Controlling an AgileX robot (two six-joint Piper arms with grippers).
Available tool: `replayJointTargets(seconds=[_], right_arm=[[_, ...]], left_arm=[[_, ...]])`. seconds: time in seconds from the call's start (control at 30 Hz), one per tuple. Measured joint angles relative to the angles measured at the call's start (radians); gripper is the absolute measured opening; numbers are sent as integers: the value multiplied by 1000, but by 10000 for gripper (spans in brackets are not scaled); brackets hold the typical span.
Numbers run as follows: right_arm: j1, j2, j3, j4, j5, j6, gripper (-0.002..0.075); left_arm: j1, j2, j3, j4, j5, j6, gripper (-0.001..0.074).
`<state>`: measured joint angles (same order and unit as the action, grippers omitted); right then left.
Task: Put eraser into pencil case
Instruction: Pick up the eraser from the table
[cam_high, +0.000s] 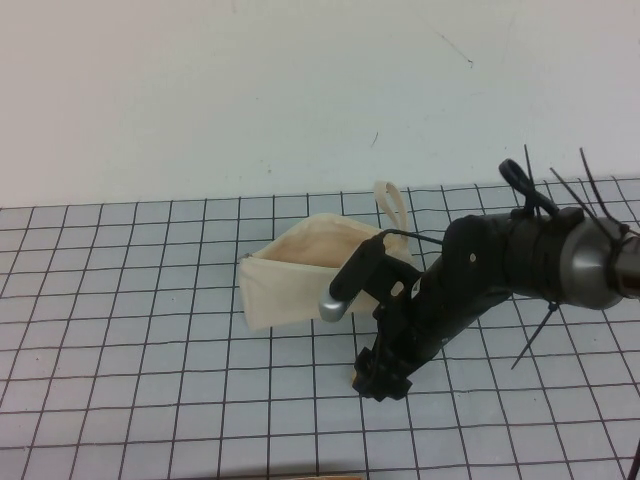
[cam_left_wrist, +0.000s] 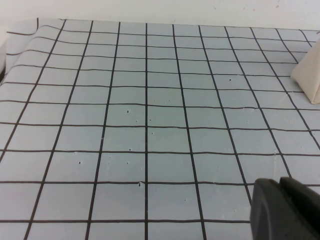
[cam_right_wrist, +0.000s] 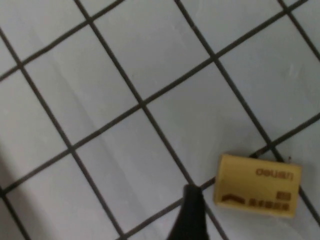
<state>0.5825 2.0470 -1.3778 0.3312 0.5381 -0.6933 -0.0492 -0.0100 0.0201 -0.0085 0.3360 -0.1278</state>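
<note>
The pencil case, a cream pouch with its loop at the far end, lies mid-table with its mouth open upward; one corner of it shows in the left wrist view. The eraser, a small tan-yellow block with printed marks, lies flat on the grid mat in front of the pouch; only a sliver shows in the high view. My right gripper is down at the mat, open, with one dark fingertip just beside the eraser and not touching it. My left gripper is shut and empty, raised out of the high camera's view.
The grid mat covers the table, with a white wall behind. The right arm with loose cable ties reaches in from the right, partly covering the pouch's near right end.
</note>
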Motion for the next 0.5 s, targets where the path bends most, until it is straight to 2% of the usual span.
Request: replayJointTargets(seconds=[0.3, 0.37, 0.5], right_arm=[[0, 32, -1, 0, -54, -55, 552], [0, 39, -1, 0, -54, -59, 497], [0, 40, -2, 4, -54, -63, 307]], left_arm=[[0, 0, 0, 0, 0, 0, -1], [0, 0, 0, 0, 0, 0, -1], [0, 0, 0, 0, 0, 0, -1]])
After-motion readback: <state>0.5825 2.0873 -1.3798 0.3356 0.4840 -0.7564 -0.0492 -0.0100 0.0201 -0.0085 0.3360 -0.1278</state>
